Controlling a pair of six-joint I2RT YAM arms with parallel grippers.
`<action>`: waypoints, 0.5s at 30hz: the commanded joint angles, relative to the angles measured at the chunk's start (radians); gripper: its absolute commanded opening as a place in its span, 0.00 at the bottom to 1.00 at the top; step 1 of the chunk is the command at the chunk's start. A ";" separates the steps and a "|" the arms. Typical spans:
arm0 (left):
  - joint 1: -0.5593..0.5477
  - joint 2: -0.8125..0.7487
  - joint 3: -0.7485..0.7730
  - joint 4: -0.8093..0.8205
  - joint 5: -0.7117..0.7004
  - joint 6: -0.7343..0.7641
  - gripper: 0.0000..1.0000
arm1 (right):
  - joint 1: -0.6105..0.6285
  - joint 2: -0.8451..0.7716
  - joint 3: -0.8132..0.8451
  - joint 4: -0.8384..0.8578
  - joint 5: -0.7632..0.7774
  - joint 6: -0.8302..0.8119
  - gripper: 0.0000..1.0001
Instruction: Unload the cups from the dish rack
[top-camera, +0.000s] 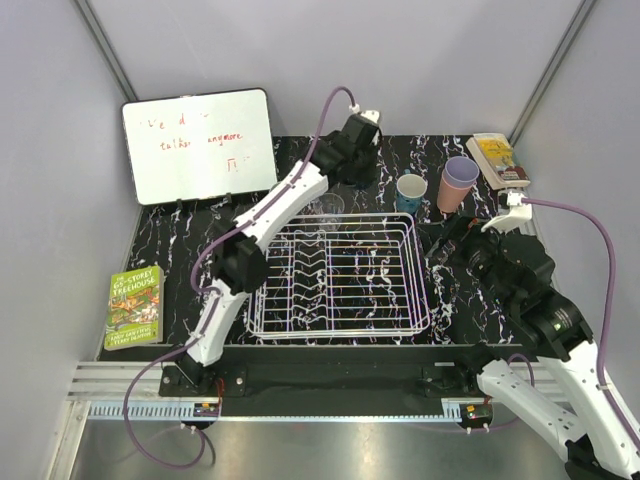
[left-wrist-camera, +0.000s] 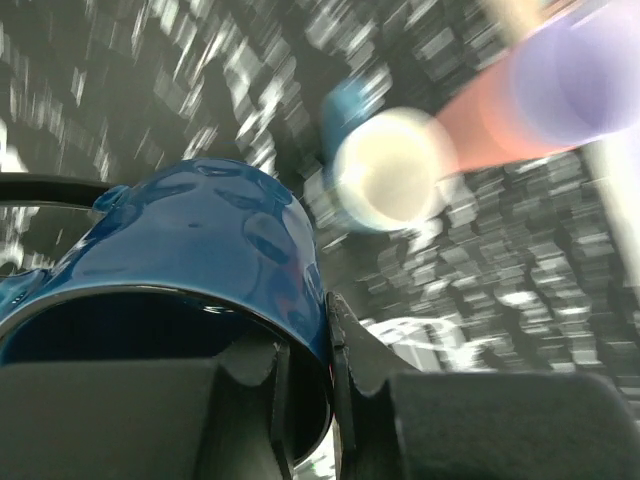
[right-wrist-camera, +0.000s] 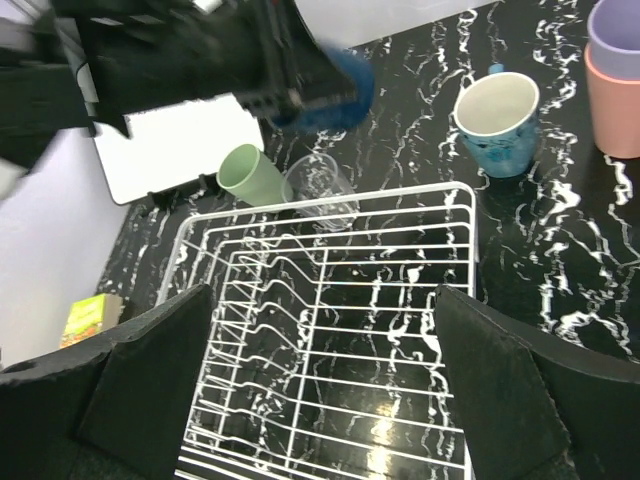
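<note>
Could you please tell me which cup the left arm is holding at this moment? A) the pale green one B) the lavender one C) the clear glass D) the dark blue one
D: in the left wrist view, the wall of the dark blue cup is pinched between the left jaws.

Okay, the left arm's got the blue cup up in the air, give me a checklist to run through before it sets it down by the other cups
1. Grip: left gripper is clamped on the rim of the dark blue cup. Ok.
2. Landing spot: bare table shows left of the teal cup. Ok.
3. Neighbours: the lavender cup sits nested in the salmon cup, upright, off to the side. Ok.
4. Right gripper: open beside the dish rack, apart from the left arm. Ok.
5. Rack emptied: clear glass and pale green cup lie at its far rim, outside it.
</note>
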 joint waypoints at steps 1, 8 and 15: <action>0.030 0.056 0.060 -0.090 -0.055 0.026 0.00 | 0.001 -0.001 0.052 -0.026 0.041 -0.055 1.00; 0.025 0.078 0.030 -0.009 -0.046 0.063 0.00 | -0.001 0.023 0.038 -0.002 0.018 -0.050 1.00; 0.017 0.101 0.002 0.030 -0.017 0.071 0.00 | -0.001 0.019 0.015 0.014 0.025 -0.044 1.00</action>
